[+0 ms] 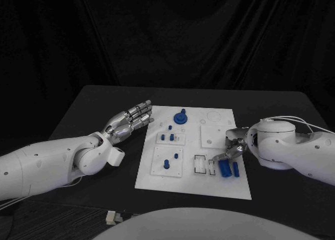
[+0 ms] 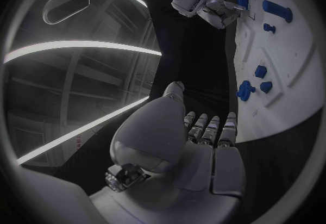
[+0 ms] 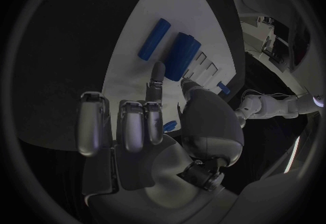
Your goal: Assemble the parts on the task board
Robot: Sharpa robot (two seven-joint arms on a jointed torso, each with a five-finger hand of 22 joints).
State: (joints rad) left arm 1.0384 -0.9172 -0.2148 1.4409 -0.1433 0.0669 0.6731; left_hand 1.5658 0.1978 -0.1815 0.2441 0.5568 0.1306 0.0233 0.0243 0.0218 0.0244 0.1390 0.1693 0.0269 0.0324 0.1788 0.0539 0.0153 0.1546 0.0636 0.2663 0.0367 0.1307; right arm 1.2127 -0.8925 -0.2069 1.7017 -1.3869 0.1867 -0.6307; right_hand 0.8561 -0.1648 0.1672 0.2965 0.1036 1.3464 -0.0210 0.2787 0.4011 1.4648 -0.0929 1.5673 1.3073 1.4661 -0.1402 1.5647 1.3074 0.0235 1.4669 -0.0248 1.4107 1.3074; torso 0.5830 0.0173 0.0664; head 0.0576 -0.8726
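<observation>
The right hand [image 1: 230, 151] reached over two blue cylinders [image 1: 228, 168] lying on the white task board's [image 1: 161, 177] near-right corner; whether it touched one was unclear. They looked light, rigid, smooth, best pinched mid-length. The left hand [image 1: 129, 120] hovered open, holding nothing

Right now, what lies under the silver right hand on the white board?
Two long blue parts lie on the white task board by the right hand; whatever sits beneath its palm is covered.
</observation>
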